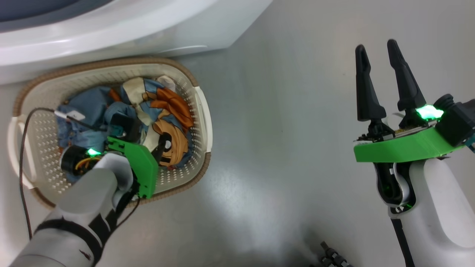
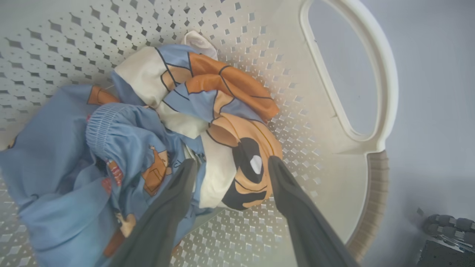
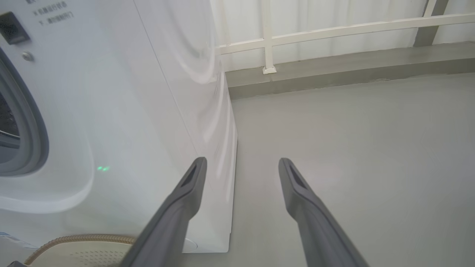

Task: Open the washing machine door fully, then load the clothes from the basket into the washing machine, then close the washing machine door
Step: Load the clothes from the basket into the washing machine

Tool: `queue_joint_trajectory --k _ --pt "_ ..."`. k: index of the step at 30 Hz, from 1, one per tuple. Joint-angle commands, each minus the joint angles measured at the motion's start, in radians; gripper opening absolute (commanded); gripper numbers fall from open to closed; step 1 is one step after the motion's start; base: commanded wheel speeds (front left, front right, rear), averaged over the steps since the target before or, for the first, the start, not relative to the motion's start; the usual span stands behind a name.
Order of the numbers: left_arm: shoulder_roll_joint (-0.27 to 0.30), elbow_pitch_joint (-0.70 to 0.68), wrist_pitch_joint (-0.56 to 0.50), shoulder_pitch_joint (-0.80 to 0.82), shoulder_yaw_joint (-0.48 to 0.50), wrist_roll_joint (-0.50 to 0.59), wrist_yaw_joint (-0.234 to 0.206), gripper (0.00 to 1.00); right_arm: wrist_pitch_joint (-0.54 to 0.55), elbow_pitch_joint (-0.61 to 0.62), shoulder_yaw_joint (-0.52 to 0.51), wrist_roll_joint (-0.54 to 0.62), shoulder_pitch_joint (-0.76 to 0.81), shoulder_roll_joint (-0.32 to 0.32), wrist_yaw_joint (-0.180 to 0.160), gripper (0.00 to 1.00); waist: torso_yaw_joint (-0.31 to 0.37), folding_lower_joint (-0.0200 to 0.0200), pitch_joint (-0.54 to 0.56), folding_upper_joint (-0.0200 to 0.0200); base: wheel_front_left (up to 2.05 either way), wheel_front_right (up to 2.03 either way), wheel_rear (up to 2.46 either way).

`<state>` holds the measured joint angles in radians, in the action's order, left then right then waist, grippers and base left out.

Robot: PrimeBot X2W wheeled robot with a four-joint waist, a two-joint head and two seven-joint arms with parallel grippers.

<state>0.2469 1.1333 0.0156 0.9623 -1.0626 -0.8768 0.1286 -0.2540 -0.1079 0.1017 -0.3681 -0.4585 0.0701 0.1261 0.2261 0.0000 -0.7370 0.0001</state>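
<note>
Left gripper [image 2: 233, 162] in basket [image 1: 202, 111], jaws released, either side of clothes [image 2: 141, 148]. Right gripper [image 1: 375, 45] over floor [image 1: 278, 111], right of washing machine [image 3: 130, 111], jaws released, empty.

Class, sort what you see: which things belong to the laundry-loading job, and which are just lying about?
Belongs to the job: washing machine, basket, clothes, left gripper open over the clothes.
Just there: white railing, grey floor.
</note>
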Motion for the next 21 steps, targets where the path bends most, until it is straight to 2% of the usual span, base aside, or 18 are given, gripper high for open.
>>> queue_joint_trajectory --k 1,12,21 --pt "0.030 -0.004 -0.009 0.017 0.001 -0.009 0.002 1.00 -0.008 0.029 0.025 0.010 -0.001 -0.002 0.005 1.00 0.015 0.0000 -0.023 -0.0001 0.00 0.00 0.00" --pt "0.059 0.033 -0.087 0.122 -0.098 -0.061 0.002 1.00 -0.008 0.055 0.051 0.008 -0.032 -0.016 0.005 1.00 0.048 0.0000 -0.111 -0.0001 0.00 0.00 0.00" --pt "0.065 0.022 -0.120 0.154 -0.132 -0.127 0.002 1.00 -0.008 0.067 0.061 0.005 -0.047 -0.019 0.005 1.00 0.062 0.0000 -0.150 -0.0001 0.00 0.00 0.00"
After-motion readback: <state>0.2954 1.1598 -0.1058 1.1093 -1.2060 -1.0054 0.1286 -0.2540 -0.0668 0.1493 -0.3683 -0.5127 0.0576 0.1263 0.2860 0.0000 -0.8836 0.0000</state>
